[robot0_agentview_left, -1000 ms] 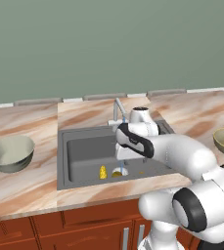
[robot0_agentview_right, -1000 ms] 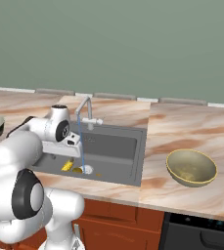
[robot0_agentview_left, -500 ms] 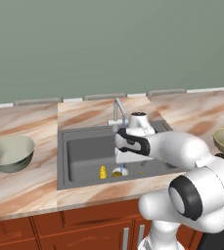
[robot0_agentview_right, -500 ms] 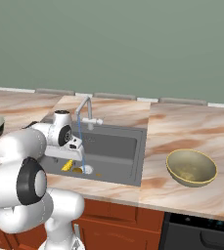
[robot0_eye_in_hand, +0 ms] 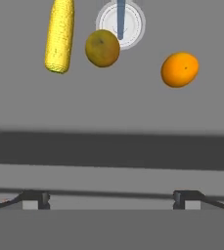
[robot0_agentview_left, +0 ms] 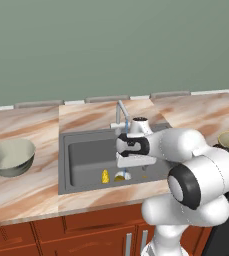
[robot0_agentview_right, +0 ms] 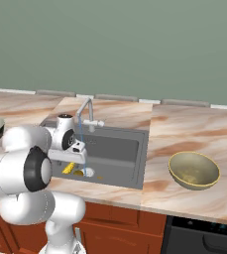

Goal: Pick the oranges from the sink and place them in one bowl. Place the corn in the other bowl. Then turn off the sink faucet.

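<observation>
Surface [robot0_agentview_left: 26, 185]: marbled tan top, running to either side of my pincer [robot0_eye_in_hand: 111, 197] and carrying all below.

Sink [robot0_agentview_left: 86, 155]: dark-grey basin set into the surface; my pincer hangs over its near half, pointing down at its floor, with the pale round drain [robot0_eye_in_hand: 120, 23] ahead of the fingertips [robot0_eye_in_hand: 35, 197].

Pale bowl [robot0_agentview_left: 11, 157]: grey-green with a whitish inside, on the surface well off to my pincer's left.

Olive bowl [robot0_agentview_right: 194, 169]: khaki, on the surface well off to my pincer's right, past the sink's far wall.

Faucet [robot0_agentview_left: 121, 115]: slim silver tap at the sink's back rim, just behind my pincer; a thin blue stream [robot0_eye_in_hand: 120, 17] falls from it onto the drain.

Corn [robot0_eye_in_hand: 59, 35]: yellow cob on the sink floor, ahead of my pincer and to the left in the hand view.

Oranges: one [robot0_eye_in_hand: 102, 48] touching the drain's edge beside the corn, shaded and dull; the other [robot0_eye_in_hand: 180, 69] bright, ahead and to the right.

Pincer: fingers spread wide apart, holding nothing, above the sink floor and short of all three items.
</observation>
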